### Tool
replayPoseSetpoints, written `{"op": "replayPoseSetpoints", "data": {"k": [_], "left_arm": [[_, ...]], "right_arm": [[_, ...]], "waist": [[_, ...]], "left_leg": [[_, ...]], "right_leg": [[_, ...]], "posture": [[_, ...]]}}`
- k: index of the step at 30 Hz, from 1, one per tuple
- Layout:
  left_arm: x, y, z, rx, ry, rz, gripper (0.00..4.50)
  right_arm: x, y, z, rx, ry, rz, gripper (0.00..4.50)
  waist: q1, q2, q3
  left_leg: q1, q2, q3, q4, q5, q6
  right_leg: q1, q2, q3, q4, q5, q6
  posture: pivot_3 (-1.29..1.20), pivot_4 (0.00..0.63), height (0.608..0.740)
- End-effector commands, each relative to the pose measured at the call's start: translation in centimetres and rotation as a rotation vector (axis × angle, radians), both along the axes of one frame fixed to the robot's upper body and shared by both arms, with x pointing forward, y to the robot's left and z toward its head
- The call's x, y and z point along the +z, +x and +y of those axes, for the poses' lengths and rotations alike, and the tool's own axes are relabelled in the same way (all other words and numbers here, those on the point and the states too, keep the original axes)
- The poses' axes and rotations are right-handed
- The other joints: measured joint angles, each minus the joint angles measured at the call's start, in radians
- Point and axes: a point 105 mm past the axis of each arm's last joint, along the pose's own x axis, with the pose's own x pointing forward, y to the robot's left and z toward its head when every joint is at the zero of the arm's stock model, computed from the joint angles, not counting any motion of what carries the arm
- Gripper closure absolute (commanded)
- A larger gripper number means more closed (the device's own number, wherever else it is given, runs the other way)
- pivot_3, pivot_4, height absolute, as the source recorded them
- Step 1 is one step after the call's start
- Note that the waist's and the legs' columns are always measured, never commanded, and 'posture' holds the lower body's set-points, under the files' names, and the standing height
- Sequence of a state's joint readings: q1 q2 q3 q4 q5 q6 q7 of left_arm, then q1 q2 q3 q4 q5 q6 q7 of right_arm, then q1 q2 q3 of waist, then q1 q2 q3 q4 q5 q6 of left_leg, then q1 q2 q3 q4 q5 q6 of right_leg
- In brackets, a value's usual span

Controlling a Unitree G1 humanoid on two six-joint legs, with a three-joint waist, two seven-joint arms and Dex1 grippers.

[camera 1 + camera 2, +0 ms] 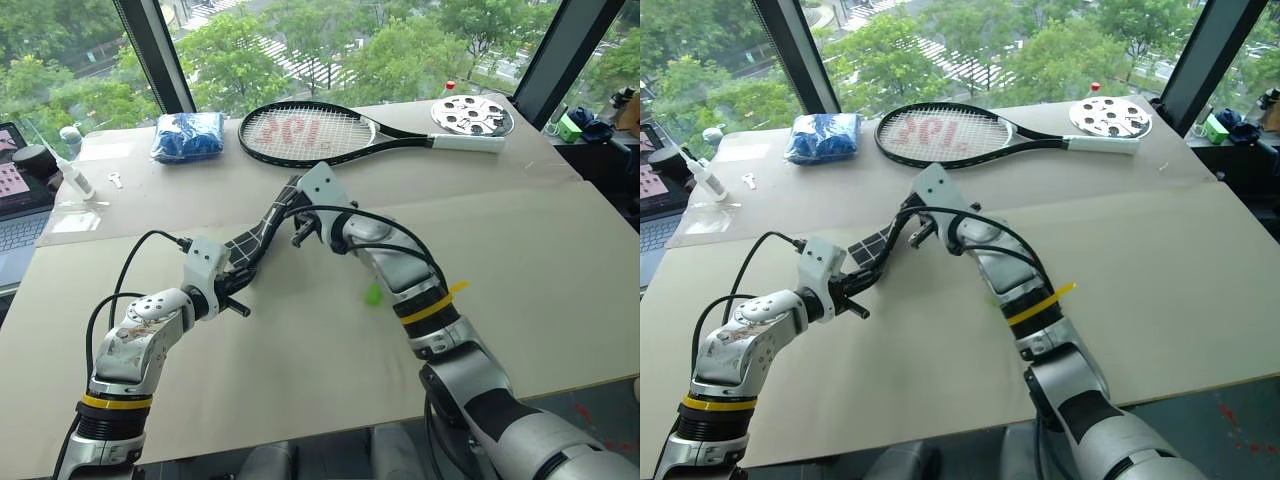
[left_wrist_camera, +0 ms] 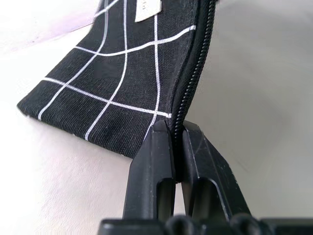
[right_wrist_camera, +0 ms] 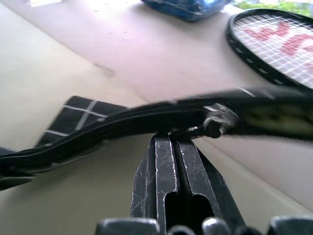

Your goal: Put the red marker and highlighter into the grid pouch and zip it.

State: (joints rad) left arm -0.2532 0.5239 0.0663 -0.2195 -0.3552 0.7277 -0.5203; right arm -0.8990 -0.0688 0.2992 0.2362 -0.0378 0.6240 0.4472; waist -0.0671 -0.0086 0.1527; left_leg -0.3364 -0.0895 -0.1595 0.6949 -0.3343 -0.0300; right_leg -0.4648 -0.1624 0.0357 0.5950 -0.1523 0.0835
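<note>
**Both hands pinching the grid pouch above the tabletop**

The left hand [image 2: 177, 142] is pressing its two black fingers together on the zipper edge at one end of the flat black fabric pouch with thin white grid lines [image 1: 262, 232], gripping it at the lower, near end. The right hand [image 3: 177, 139] is pinching the zipper pull at the pouch's far, upper end, its fingers squeezed shut. Between the two hands the pouch is hanging stretched and slanted, lifted off the pale beige tabletop [image 1: 530, 270]. A small lime-green piece, apparently the chunky highlighter [image 1: 373, 294], is peeking out beside the right forearm, lying on the tabletop. Farther back, a black tennis racket with a white grip [image 1: 330, 132], a blue cloth bundle [image 1: 187, 136] and a round perforated metal disc [image 1: 472, 115] are lying near the window
</note>
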Motion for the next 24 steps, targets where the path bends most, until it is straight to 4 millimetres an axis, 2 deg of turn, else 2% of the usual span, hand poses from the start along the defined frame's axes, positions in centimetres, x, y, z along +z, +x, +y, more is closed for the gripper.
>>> {"op": "replayPoseSetpoints", "data": {"k": [1,2,4,6,9,14,18,19,22,24], "left_arm": [[1.2,0.1,0.2,0.005,0.009,-0.045,4.5],[1.3,0.2,0.2,0.01,0.005,-0.047,4.5],[1.3,0.2,0.2,0.014,0.002,-0.048,4.5],[1.0,0.0,-0.1,-0.001,0.005,-0.039,4.5],[1.1,0.1,-0.2,-0.001,0.003,-0.041,4.5],[1.1,0.1,-0.3,0.001,-0.004,-0.043,4.5],[0.9,0.0,-0.3,-0.001,0.001,-0.037,4.5],[1.0,0.0,-0.2,0.002,0.001,-0.039,4.5],[1.0,0.1,-0.2,0.006,-0.003,-0.042,4.5],[1.0,0.1,-0.4,-0.001,-0.003,-0.039,4.5]], "right_arm": [[0.3,-2.0,2.4,0.108,-0.02,-0.048,4.46],[0.8,-0.8,1.4,0.043,-0.007,-0.057,4.46],[1.4,0.2,0.4,-0.016,0.006,-0.066,4.46],[1.5,-0.2,0.9,0.02,-0.025,-0.091,4.46],[0.9,-2.1,2.6,0.129,-0.055,-0.09,4.46],[2.0,0.4,0.2,-0.01,-0.029,-0.11,4.46],[1.4,-2.7,3.0,0.163,-0.045,-0.096,4.46],[1.3,-2.9,3.1,0.17,-0.046,-0.094,4.46],[1.6,-1.1,1.6,0.069,-0.055,-0.118,4.46],[1.1,-2.1,2.4,0.125,-0.066,-0.11,4.46]], "waist": [[-0.011,0.0,0.0],[-0.017,0.0,0.0],[-0.014,0.0,0.0],[-0.006,0.0,0.0],[-0.004,0.0,0.0],[-0.004,0.0,0.0],[-0.002,0.0,0.0],[-0.004,0.0,0.0],[-0.007,0.0,0.0],[-0.004,0.0,0.0]], "left_leg": [[0.0,0.0,0.0,0.0,0.0,0.0],[0.0,0.001,0.001,0.0,0.0,-0.001],[-0.001,0.0,0.002,0.0,0.0,-0.001],[-0.001,-0.001,0.002,0.001,0.0,-0.001],[0.0,0.0,0.002,0.001,0.0,-0.001],[-0.001,0.0,0.004,0.001,0.0,-0.001],[-0.001,0.0,0.003,0.001,0.0,-0.001],[-0.001,0.0,0.003,0.001,0.0,-0.001],[-0.001,0.001,0.005,0.0,-0.001,-0.001],[-0.001,0.0,0.005,0.001,-0.001,-0.001]], "right_leg": [[-0.001,0.0,0.0,0.0,0.0,0.0],[-0.002,0.0,0.0,0.001,0.0,0.0],[-0.004,-0.001,0.001,0.001,0.001,-0.001],[-0.004,-0.001,0.001,0.0,0.002,-0.001],[-0.003,0.0,0.0,0.0,0.002,-0.001],[-0.004,0.0,0.001,0.0,0.003,-0.001],[-0.004,0.0,0.0,0.0,0.003,-0.002],[-0.004,0.0,0.0,0.0,0.003,-0.002],[-0.005,0.0,0.001,0.0,0.003,-0.002],[-0.005,0.0,0.001,0.001,0.003,-0.002]], "posture": [[0.0,0.15,0.74],[0.0,0.15,0.74],[0.0,0.15,0.74],[0.0,0.15,0.74],[0.0,0.15,0.74],[0.0,0.15,0.74],[0.0,0.15,0.74],[0.0,0.15,0.74],[0.0,0.15,0.74],[0.0,0.15,0.74]]}}
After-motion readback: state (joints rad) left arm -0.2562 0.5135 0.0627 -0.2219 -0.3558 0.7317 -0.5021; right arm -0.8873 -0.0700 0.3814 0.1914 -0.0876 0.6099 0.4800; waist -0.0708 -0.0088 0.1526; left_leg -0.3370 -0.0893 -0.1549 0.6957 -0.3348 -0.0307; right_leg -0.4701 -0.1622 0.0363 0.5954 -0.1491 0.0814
